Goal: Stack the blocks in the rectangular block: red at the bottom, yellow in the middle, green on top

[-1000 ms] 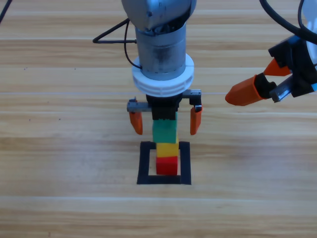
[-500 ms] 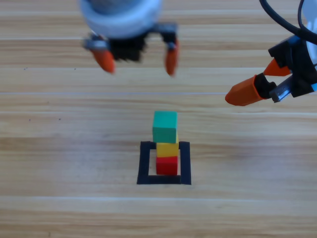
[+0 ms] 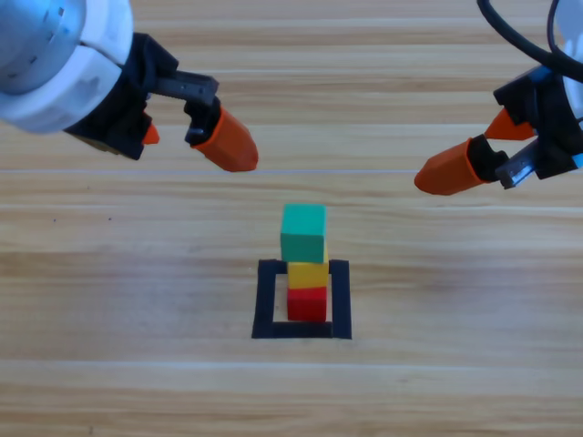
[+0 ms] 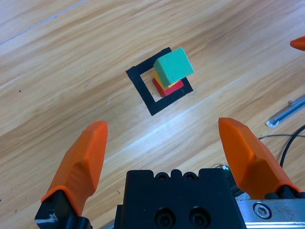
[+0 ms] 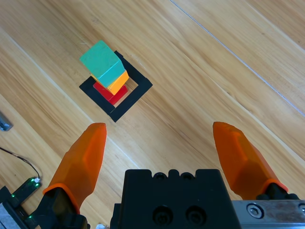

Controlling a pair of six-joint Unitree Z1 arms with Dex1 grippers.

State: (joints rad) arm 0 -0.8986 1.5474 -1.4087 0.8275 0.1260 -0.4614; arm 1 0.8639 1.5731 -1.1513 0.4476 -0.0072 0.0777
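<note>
Orange jaws wide apart, both empty: left end effector (image 3: 187, 132), right end effector (image 3: 478, 150).

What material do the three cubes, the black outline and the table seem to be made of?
The green cube, yellow cube and red cube look like painted wood or matte plastic: flat even colour, sharp edges, no glare. Which of the two, I cannot tell. The black outline looks like flat matte tape. The table looks like lightly glossy wood planks, with visible grain and seams.
</note>
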